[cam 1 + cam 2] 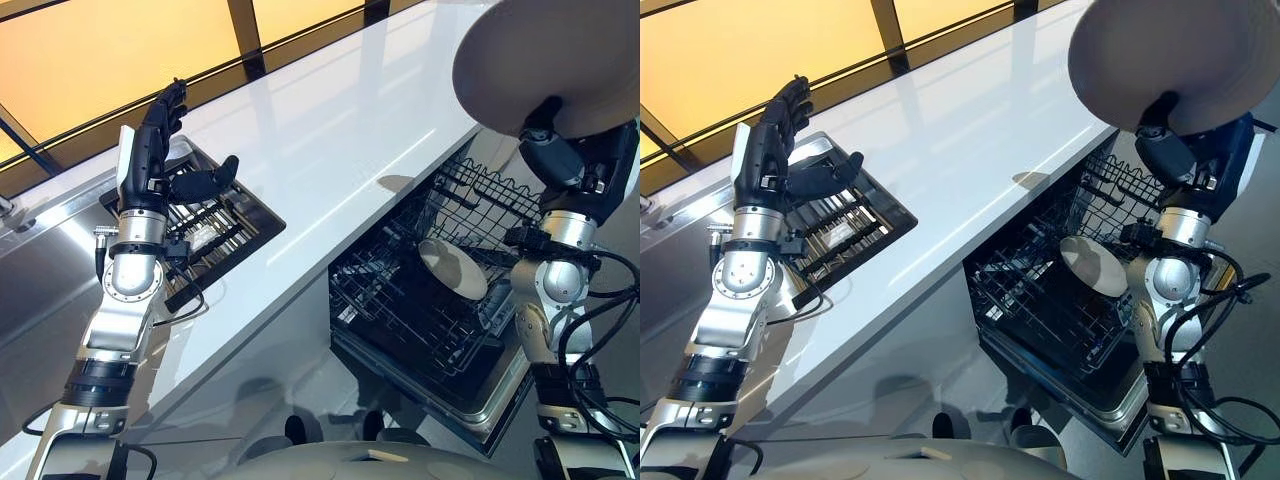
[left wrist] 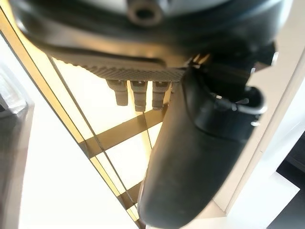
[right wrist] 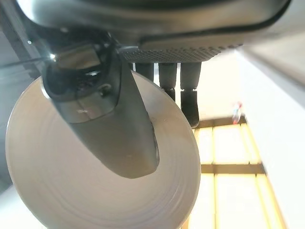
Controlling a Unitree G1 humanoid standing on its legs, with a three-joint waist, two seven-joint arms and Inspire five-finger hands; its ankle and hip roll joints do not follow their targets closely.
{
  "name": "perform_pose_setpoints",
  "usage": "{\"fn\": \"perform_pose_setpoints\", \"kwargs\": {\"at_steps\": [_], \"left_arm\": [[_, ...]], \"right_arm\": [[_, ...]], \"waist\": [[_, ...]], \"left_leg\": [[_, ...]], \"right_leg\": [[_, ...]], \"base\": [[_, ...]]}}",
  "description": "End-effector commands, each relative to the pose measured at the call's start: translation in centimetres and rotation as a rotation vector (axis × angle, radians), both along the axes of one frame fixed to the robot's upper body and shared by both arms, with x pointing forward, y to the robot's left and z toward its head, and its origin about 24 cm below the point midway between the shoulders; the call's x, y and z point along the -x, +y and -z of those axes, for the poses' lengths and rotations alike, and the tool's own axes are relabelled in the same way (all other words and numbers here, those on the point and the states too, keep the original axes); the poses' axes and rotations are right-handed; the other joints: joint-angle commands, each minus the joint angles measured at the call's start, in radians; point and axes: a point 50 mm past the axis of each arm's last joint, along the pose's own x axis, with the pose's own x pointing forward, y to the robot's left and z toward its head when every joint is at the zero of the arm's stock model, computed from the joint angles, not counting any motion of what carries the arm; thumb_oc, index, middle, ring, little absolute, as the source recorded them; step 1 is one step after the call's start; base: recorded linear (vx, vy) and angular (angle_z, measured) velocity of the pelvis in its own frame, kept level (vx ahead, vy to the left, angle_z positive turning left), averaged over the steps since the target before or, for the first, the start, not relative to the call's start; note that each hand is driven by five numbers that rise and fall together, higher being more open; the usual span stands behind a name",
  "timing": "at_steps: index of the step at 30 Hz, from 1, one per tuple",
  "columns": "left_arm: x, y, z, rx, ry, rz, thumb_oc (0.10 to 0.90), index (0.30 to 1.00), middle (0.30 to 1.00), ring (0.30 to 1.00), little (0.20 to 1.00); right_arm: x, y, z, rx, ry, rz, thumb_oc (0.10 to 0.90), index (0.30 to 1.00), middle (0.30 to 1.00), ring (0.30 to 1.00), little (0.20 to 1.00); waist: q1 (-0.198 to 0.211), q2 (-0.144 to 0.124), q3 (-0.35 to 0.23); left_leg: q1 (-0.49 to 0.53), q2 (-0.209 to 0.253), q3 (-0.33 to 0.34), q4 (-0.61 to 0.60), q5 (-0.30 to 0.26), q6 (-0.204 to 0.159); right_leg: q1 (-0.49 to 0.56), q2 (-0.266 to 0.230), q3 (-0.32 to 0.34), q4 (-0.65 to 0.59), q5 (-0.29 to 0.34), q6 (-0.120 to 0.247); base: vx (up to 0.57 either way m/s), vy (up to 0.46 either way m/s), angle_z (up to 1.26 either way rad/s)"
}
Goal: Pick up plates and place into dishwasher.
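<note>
The right robot hand (image 1: 553,145) holds a big grey plate (image 1: 545,62) up high over the open dishwasher (image 1: 440,300), with its thumb pressed on one face of the plate and its fingers (image 3: 189,90) behind the other. Down in the dishwasher's black wire rack (image 1: 400,300) another plate (image 1: 452,267) already stands tilted on its edge. The left robot hand (image 1: 160,150) is up over the white worktop (image 1: 330,130), near a dark rack (image 1: 215,225) set into it, with its fingers straight, its thumb out to the side and nothing in it.
</note>
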Motion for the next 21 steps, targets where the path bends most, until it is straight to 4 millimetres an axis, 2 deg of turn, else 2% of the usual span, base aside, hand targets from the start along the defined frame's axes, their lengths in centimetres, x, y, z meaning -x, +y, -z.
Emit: {"fn": "perform_pose_setpoints", "kwargs": {"at_steps": [1,5,11,14,21], "left_arm": [[0.5,3.0,-3.8,-0.042,-0.172,-0.108,0.8,0.9,0.9,0.9,0.9],[1.2,4.4,-3.3,-0.023,-0.157,-0.155,0.8,0.9,0.9,0.9,0.9],[2.6,6.4,-3.5,-0.053,-0.166,-0.24,0.8,0.9,0.9,0.9,0.9],[2.9,7.2,-3.8,-0.061,-0.165,-0.277,0.8,0.9,0.9,0.9,0.9],[3.1,7.9,-3.9,-0.058,-0.164,-0.31,0.8,0.9,0.9,0.9,0.9]], "right_arm": [[1.4,-2.2,-4.0,0.221,-0.151,0.197,0.1,0.3,0.3,0.3,0.2],[1.7,-4.9,-2.1,0.327,0.063,0.335,0.1,0.3,0.3,0.3,0.2],[2.2,-7.6,1.5,0.499,0.45,0.397,0.1,0.3,0.3,0.3,0.2],[2.6,-8.2,2.2,0.591,0.556,0.424,0.1,0.3,0.3,0.3,0.2],[2.3,-8.0,2.0,0.764,0.658,0.408,0.1,0.3,0.3,0.3,0.2]], "waist": [[0.002,-0.023,-0.09],[-0.004,-0.026,-0.089],[-0.022,-0.03,-0.082],[-0.029,-0.032,-0.077],[-0.036,-0.029,-0.071]], "left_leg": [[0.025,-0.072,0.013,0.004,-0.135,0.044],[0.022,-0.07,0.019,0.004,-0.135,0.044],[0.02,-0.066,0.032,0.004,-0.132,0.043],[0.018,-0.066,0.037,0.004,-0.134,0.044],[0.019,-0.065,0.045,0.004,-0.133,0.042]], "right_leg": [[0.008,0.049,-0.015,0.049,-0.098,0.034],[0.003,0.05,-0.008,0.052,-0.098,0.036],[-0.006,0.05,0.001,0.06,-0.099,0.038],[-0.011,0.052,0.007,0.061,-0.099,0.039],[-0.014,0.052,0.011,0.064,-0.098,0.042]], "base": [[0.0,0.0,0.0],[0.0,0.007,-0.03],[0.0,0.007,-0.02],[-0.02,-0.005,-0.04],[-0.01,0.003,-0.05]]}}
